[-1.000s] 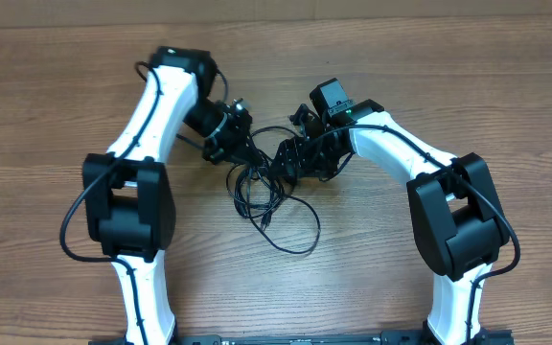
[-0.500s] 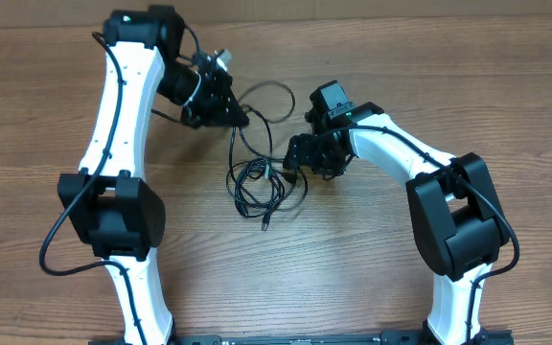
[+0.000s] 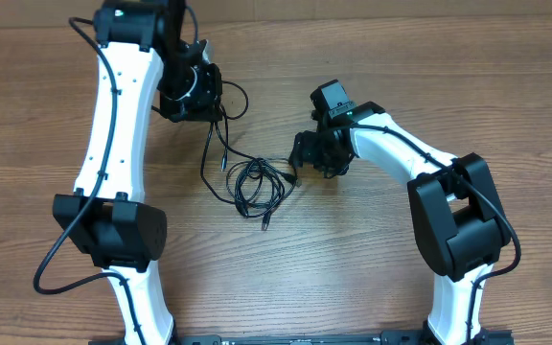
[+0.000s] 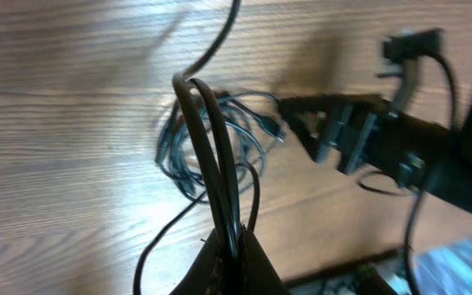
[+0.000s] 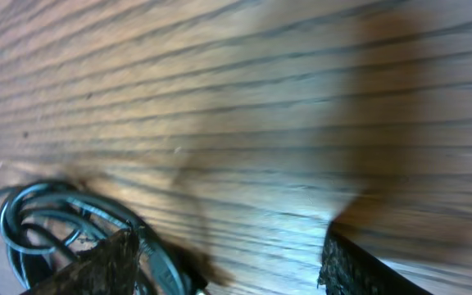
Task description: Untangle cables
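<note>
Thin black cables lie in a coiled bundle on the wooden table; the bundle also shows in the left wrist view and at the lower left of the right wrist view. My left gripper is shut on a doubled strand of cable and holds it raised at the far left; the strand hangs down to the bundle. My right gripper is open and empty, low over the table just right of the bundle, its left finger beside the coil.
A loose cable end with a plug lies at the near side of the bundle. The table top is bare wood. The left arm's thicker cable loops at the far side.
My left gripper has lifted and pulled its cable strand far and left, drawing a loop out of the tangle. The right gripper is still open and stays beside the shrunken bundle.
</note>
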Robot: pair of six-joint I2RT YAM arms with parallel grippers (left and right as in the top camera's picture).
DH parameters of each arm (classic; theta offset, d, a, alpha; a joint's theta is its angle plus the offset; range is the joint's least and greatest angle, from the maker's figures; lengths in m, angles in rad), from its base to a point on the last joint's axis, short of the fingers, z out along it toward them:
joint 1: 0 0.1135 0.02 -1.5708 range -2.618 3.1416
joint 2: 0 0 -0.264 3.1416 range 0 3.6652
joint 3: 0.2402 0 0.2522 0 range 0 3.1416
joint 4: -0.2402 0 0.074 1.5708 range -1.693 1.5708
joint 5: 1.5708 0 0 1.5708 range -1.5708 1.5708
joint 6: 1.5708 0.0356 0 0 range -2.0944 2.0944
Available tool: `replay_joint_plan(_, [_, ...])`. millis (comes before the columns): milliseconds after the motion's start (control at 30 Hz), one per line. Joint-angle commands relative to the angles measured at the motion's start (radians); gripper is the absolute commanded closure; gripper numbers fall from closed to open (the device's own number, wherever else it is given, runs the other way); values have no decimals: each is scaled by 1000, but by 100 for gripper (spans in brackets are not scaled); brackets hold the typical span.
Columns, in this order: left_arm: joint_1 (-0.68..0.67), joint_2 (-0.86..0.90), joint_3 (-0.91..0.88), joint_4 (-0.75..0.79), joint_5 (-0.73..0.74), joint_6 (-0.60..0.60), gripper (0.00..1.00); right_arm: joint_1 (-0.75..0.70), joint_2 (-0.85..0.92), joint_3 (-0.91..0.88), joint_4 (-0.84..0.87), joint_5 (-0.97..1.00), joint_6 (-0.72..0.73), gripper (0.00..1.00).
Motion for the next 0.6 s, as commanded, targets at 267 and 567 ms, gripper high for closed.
replay_joint_plan(267, [-137,-15,20,283,-137,-209,96,-192,-6,-8,-56,82,70,25])
replay_joint_plan(567, [-303,79,19,452,-123,-332,96,-386,-6,-9,-155,119,69,11])
